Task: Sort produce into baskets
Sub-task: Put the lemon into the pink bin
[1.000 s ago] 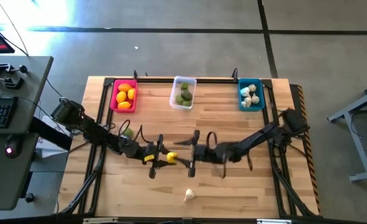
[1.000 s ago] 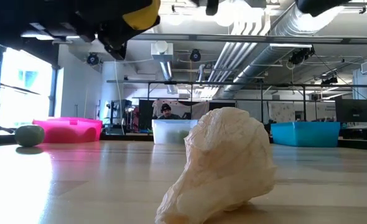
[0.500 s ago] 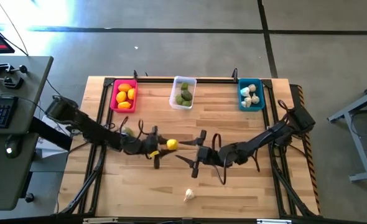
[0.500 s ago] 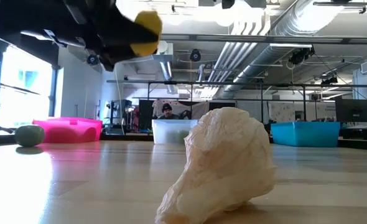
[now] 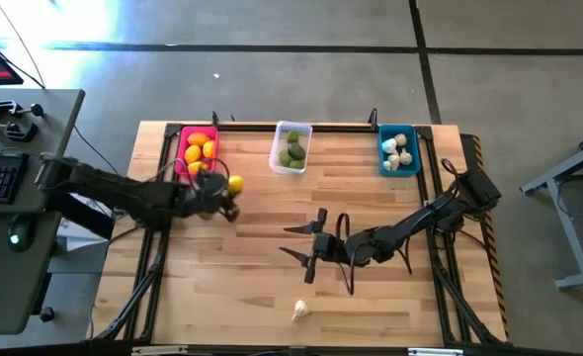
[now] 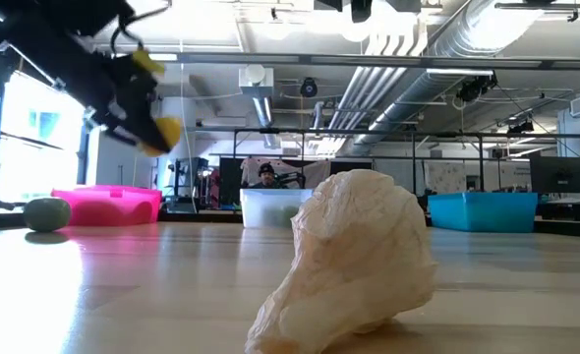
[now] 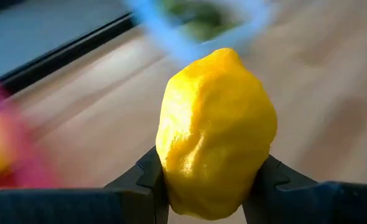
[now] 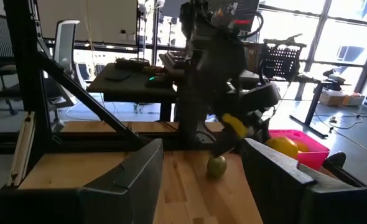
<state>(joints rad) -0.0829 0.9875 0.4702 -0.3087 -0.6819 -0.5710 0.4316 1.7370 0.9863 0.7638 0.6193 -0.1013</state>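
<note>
now lemon upright between left gripper fingers.

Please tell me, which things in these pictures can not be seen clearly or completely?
- Green fruit on the table: hidden in the high view under the left arm.
- Baskets in the left wrist view: blurred behind the yellow fruit that the left end effector grips.
- Garlic bulbs in the blue basket: too small to count in the high view.
</note>
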